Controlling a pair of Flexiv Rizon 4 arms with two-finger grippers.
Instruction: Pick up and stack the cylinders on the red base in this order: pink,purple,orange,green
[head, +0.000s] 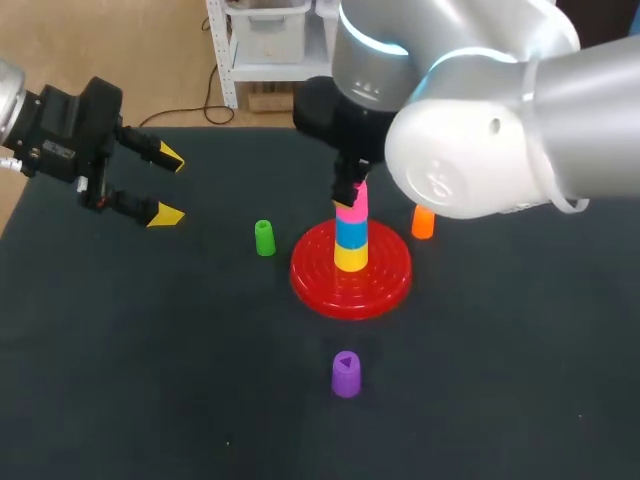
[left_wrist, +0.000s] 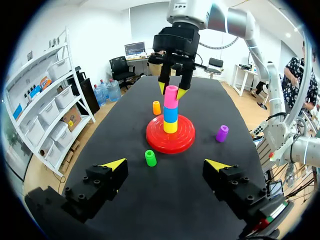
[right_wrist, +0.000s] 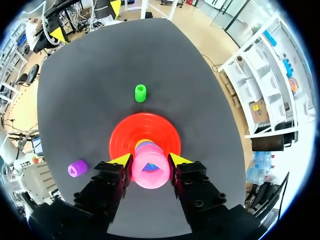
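A red base (head: 318, 282) holds a stack: a yellow piece (head: 350, 257), a blue piece (head: 351, 232) and a pink cylinder (head: 352, 211) on top. My right gripper (right_wrist: 149, 161) comes down from above and is shut on the pink cylinder (right_wrist: 150, 174), one yellow tip on each side. The green cylinder (head: 264, 238) stands left of the base, the orange cylinder (head: 423, 222) right of it and partly behind my right arm, and the purple cylinder (head: 346, 374) nearer the front. My left gripper (head: 168, 186) hangs open at the table's left, holding nothing.
The dark table top (head: 150, 380) has bare room at the front left and the right. My right arm's large body overhangs the back right of the table, above the orange cylinder.
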